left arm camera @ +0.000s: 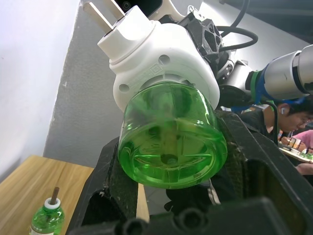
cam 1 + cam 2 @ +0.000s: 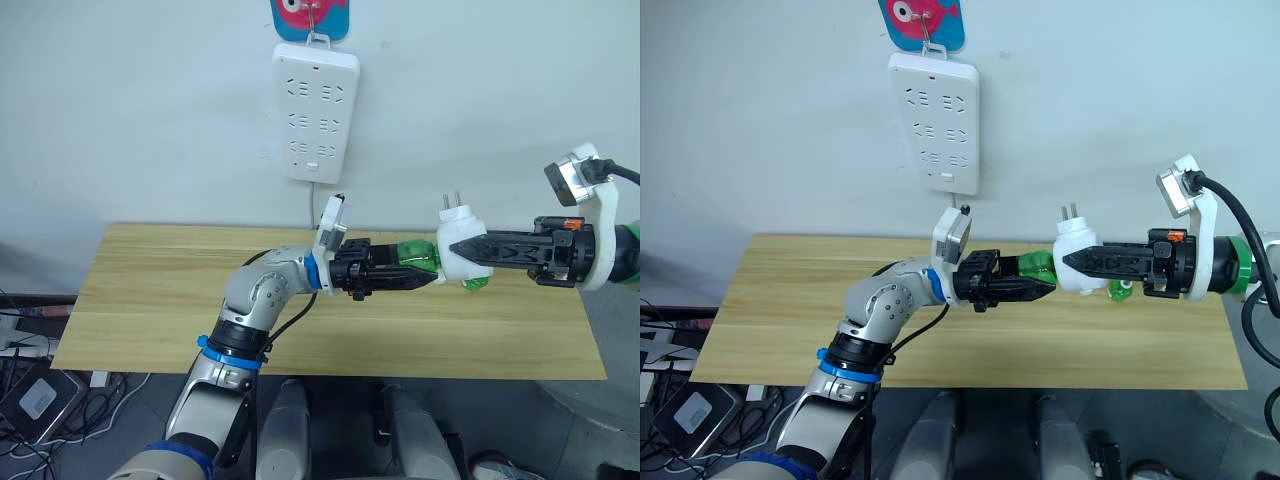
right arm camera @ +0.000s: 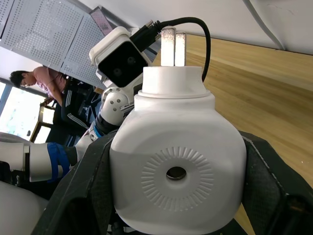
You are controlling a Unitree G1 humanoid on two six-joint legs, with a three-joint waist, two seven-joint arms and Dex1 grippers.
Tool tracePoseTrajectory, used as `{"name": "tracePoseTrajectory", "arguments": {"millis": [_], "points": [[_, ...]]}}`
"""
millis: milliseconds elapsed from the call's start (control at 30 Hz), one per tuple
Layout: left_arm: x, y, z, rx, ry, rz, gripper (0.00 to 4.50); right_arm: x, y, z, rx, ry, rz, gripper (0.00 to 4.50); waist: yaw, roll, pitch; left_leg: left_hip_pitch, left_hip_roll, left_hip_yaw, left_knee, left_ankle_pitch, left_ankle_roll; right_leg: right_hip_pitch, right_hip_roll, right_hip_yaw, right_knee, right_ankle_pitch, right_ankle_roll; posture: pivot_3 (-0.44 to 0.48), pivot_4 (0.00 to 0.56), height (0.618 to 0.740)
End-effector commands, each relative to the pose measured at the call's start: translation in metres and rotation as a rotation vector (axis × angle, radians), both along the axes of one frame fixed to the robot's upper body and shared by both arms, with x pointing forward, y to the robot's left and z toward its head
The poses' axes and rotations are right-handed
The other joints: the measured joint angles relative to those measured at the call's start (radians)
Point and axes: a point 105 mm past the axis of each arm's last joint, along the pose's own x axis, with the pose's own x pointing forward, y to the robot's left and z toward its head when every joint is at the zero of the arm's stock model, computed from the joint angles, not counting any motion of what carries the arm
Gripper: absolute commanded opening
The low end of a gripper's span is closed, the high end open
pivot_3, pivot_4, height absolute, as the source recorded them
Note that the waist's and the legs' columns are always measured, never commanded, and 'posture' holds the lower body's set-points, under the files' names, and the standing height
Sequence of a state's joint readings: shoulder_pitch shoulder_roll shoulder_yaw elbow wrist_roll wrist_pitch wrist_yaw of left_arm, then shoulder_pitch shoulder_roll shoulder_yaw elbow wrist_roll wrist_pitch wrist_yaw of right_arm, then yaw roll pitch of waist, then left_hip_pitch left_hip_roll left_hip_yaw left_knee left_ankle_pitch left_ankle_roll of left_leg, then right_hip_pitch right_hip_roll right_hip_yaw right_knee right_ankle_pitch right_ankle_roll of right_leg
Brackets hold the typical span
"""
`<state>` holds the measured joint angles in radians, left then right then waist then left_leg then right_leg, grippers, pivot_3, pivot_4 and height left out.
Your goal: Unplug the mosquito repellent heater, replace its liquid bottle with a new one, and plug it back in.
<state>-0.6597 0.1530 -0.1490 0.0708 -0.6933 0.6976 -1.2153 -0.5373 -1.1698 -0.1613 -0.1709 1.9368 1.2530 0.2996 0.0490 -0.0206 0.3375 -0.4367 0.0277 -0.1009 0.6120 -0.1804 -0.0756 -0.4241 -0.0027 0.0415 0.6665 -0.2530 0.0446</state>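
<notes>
Right gripper clamps heater, left gripper pinches green bottle screwed in; loose grip while twisting risks dropping it onto counter.

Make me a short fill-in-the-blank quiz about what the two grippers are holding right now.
1. The right gripper is shut on the white ____.
2. The left gripper is shut on the bottle, whose colour is ____.
3. The heater's two metal prongs are ____ of the power strip on the wall.

Missing words: heater; green; out
</notes>
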Motion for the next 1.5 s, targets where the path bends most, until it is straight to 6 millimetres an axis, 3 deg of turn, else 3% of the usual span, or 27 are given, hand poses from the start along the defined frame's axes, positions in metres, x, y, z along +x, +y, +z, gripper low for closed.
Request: {"name": "tracePoseTrajectory", "arguments": {"millis": [33, 300, 467, 667, 800, 1000, 1233, 1500], "points": [[-0.017, -0.016, 0.007, -0.011, -0.041, -0.096, 2.25, -0.014, 0.017, 0.014, 0.05, -0.04, 0.141, 2.99, -0.001, 0.0, 0.0, 0.0, 0.0, 0.0, 0.0, 0.0, 0.0, 0.0, 0.0, 0.0, 0.0, 0.0, 0.0, 0.149, 0.305, 0.74], [-0.017, -0.017, 0.007, -0.015, -0.04, -0.093, 2.25, -0.012, 0.022, 0.008, 0.029, -0.037, 0.13, 2.99, -0.001, 0.0, 0.0, 0.0, 0.0, 0.0, 0.0, 0.0, 0.0, 0.0, 0.0, 0.0, 0.0, 0.002, -0.004, 0.149, 0.307, 0.74], [-0.012, -0.015, 0.005, -0.014, -0.019, -0.068, 2.25, -0.012, 0.021, 0.006, 0.013, -0.032, 0.12, 4.49, -0.001, 0.0, 0.0, 0.0, 0.0, 0.0, 0.0, 0.0, 0.0, 0.0, 0.0, 0.0, 0.0, 0.002, -0.004, 0.152, 0.312, 0.74], [-0.014, -0.014, 0.009, -0.022, 0.004, -0.094, 2.25, -0.018, 0.017, -0.005, -0.008, 0.01, 0.117, 4.49, -0.001, 0.0, 0.0, 0.0, 0.0, -0.001, 0.0, 0.0, 0.0, 0.0, 0.0, 0.0, 0.0, 0.002, -0.004, 0.15, 0.312, 0.74], [-0.015, -0.013, 0.013, -0.027, 0.02, -0.109, 2.25, -0.036, 0.016, -0.023, -0.002, 0.081, 0.166, 4.49, -0.001, 0.0, 0.0, 0.0, 0.0, 0.0, 0.0, 0.0, 0.0, 0.0, 0.0, 0.0, 0.0, 0.002, -0.003, 0.144, 0.313, 0.74], [-0.011, -0.013, 0.016, -0.028, 0.028, -0.102, 2.25, -0.052, 0.015, -0.034, 0.01, 0.116, 0.178, 4.49, -0.001, 0.0, 0.0, 0.001, 0.0, -0.001, 0.001, 0.0, 0.0, 0.001, 0.0, 0.0, 0.0, 0.0, 0.001, 0.143, 0.315, 0.74], [-0.007, -0.012, 0.017, -0.03, 0.024, -0.086, 2.25, -0.067, 0.013, -0.035, 0.003, 0.126, 0.202, 4.49, -0.003, 0.0, 0.0, 0.001, 0.0, 0.0, 0.002, 0.0, 0.0, 0.002, 0.0, 0.0, 0.001, 0.0, 0.001, 0.134, 0.314, 0.74], [-0.013, -0.014, 0.015, -0.025, 0.013, -0.109, 2.25, -0.056, 0.014, -0.028, 0.007, 0.064, 0.159, 4.49, -0.005, 0.0, 0.0, 0.002, 0.0, 0.0, 0.002, 0.0, 0.0, 0.002, 0.0, 0.0, 0.001, 0.0, 0.001, 0.131, 0.319, 0.74]]}}
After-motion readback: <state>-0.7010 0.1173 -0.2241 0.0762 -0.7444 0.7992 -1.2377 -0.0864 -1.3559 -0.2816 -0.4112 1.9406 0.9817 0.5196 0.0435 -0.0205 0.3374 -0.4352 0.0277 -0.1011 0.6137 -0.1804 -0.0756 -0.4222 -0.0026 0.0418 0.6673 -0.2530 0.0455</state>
